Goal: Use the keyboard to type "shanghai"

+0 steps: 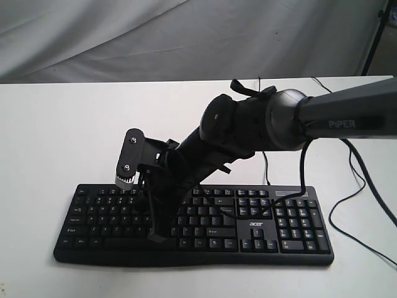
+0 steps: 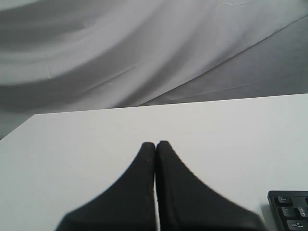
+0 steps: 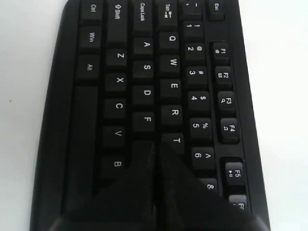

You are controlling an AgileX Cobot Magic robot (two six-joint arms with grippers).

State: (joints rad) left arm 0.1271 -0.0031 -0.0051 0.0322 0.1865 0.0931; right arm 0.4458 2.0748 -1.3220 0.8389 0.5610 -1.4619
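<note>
keyboard noted flat on white counter. black casing, white-lettered keys, number pad at one end, small white acer logo beside the pad. right tool clenched on nothing, tip seen over the keyboard's letter rows, just past the f key; contact cannot be told. left tool clenched, empty, held off the keyboard's esc corner.

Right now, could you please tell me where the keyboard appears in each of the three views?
Exterior view: the keyboard spans the lower middle, partly behind the right arm.
Left wrist view: only one corner peeks in at the frame's edge.
Right wrist view: it fills most of the frame.
Shared landmark: the Esc key.
</note>
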